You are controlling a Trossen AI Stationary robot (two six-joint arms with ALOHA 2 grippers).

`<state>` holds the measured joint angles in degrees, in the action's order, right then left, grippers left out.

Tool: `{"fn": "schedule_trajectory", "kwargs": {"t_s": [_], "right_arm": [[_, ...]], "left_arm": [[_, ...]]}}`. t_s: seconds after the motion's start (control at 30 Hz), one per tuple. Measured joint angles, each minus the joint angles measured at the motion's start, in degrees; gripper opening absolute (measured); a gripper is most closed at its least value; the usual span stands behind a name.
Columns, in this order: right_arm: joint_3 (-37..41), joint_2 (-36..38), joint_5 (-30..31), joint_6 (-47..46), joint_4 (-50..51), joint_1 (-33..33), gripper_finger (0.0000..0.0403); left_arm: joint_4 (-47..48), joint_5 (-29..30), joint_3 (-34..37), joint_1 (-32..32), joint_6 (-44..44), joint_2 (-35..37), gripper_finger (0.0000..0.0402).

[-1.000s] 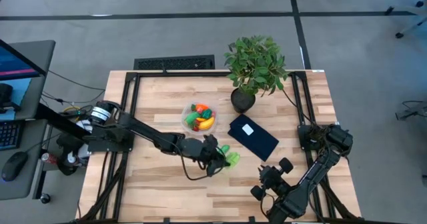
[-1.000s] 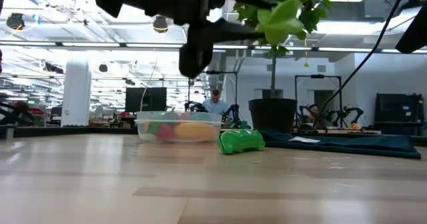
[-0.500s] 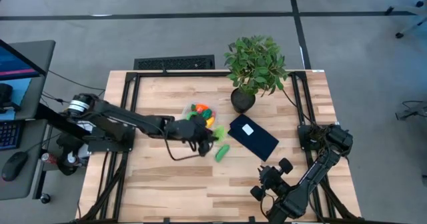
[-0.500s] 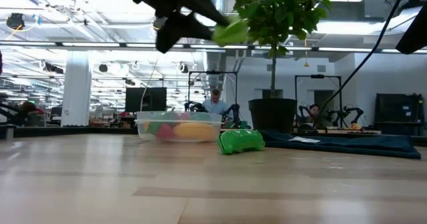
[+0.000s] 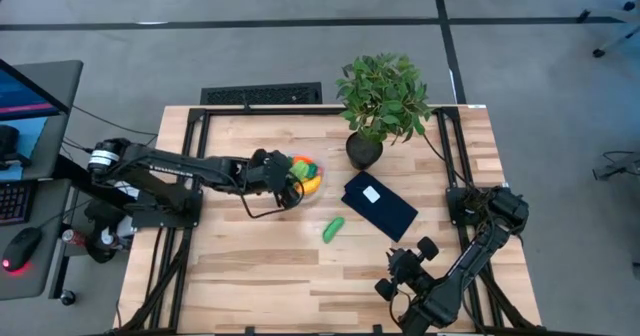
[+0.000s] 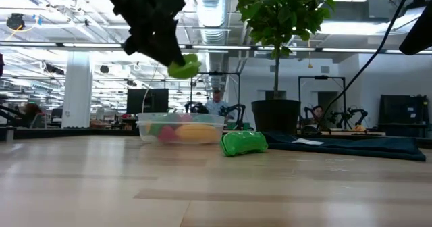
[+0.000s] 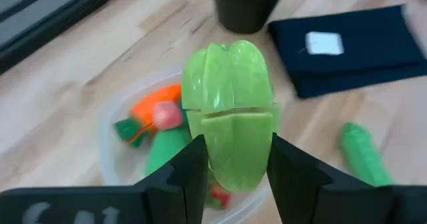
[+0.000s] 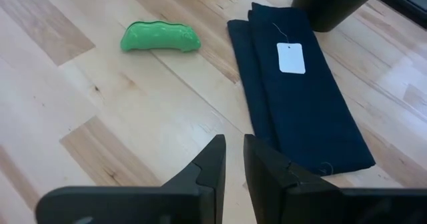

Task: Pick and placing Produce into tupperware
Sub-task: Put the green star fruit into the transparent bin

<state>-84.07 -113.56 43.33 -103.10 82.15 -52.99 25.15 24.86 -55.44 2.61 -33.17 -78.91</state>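
My left gripper (image 5: pixel 290 183) is shut on a light green toy pepper (image 7: pixel 230 111) and hangs over the tupperware (image 5: pixel 283 189), a clear round bowl. The bowl holds an orange carrot (image 7: pixel 155 103), a yellow banana (image 5: pixel 311 183) and other small produce. In the low view the pepper (image 6: pixel 183 67) hangs well above the bowl (image 6: pixel 181 128). A green cucumber (image 5: pixel 333 228) lies on its side on the table, nearer the front. My right gripper (image 8: pixel 234 159) waits shut at the table's front right. My left gripper pinches the pepper between its two fingers, one on each side of the pepper's near half (image 7: pixel 215 154). The fingers (image 7: pixel 190 161) slant down from the table's left. The pepper is lifted clear and sticks out beyond the fingertips above the bowl.
A folded dark blue cloth (image 5: pixel 380 206) with a white label lies right of the bowl. A potted plant (image 5: pixel 381 96) stands at the far edge behind it. Bare wood stretches along the table's front and left.
My left gripper has carried the pepper from beside the cucumber toward the table's far left. It has risen and tipped, and now hangs over the tupperware. The cucumber has stayed on the table.
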Motion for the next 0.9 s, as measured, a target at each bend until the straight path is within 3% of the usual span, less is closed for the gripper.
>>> {"fn": "schedule_trajectory", "kwargs": {"t_s": [0.37,0.9], "right_arm": [[0.0,0.0,0.0,0.1,0.0,0.4,0.0047],[0.0,0.0,0.2,0.1,-0.4,0.8,0.0047]], "left_arm": [[5.3,2.3,0.0,-5.5,1.7,-0.9,0.0124],[3.7,-4.2,0.0,-10.5,6.1,-5.5,0.0124]]}}
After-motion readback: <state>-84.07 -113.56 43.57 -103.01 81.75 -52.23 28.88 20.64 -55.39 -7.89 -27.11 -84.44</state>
